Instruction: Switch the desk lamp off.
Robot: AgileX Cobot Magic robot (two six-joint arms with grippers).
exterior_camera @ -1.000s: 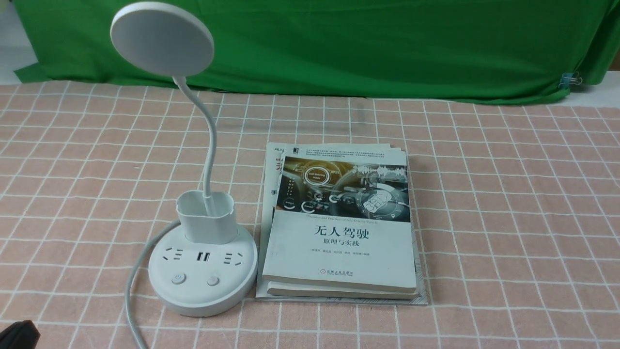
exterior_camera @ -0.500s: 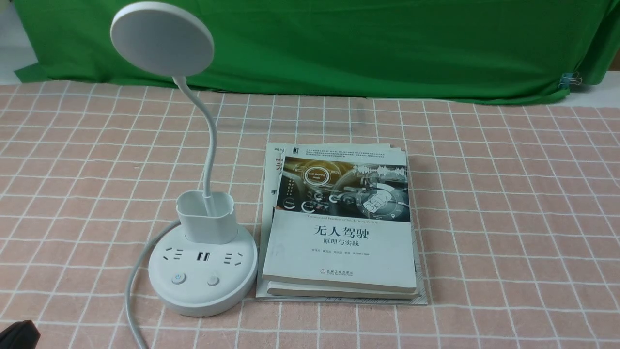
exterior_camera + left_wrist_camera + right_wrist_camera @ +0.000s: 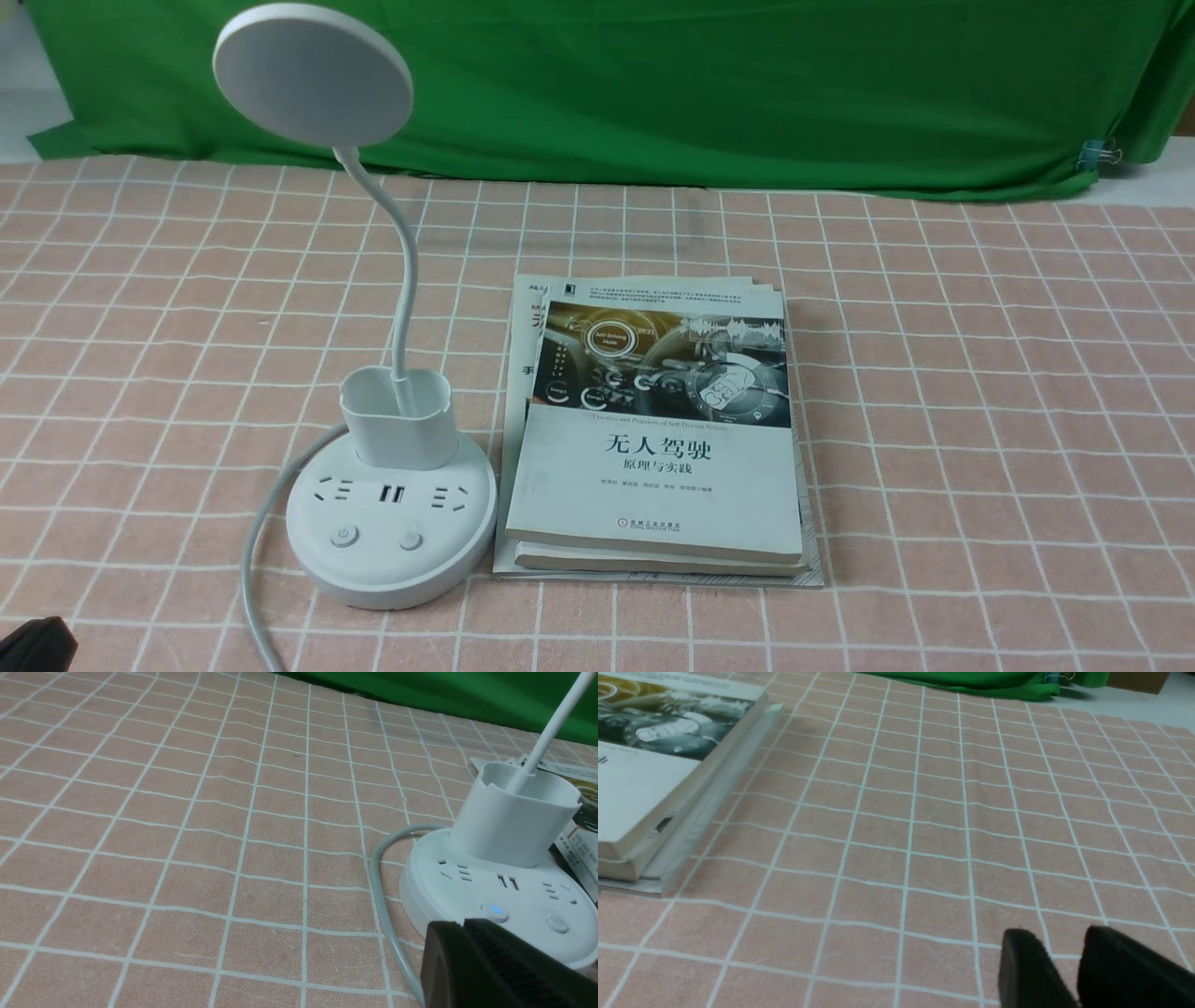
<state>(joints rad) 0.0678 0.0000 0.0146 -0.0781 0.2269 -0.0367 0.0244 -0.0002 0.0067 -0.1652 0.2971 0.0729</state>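
The white desk lamp [image 3: 392, 523] stands on the left of the table, with a flat round disc head [image 3: 313, 75], a thin bent neck, a small cup [image 3: 397, 420] and a round base with sockets and two buttons. The left button [image 3: 344, 536] glows blue in the left wrist view [image 3: 495, 911]. My left gripper [image 3: 462, 925] is shut and empty, its tips above the cloth well to the left of the base; only its corner [image 3: 37, 644] shows in the front view. My right gripper [image 3: 1057, 942] hovers over bare cloth with a small gap between its jaws, empty.
A stack of books [image 3: 653, 439] lies just right of the lamp base, also seen in the right wrist view [image 3: 658, 779]. The lamp's white cord [image 3: 257, 541] curves off the base toward the front edge. A pink checked cloth [image 3: 980, 420] covers the table; a green backdrop [image 3: 700, 84] hangs behind.
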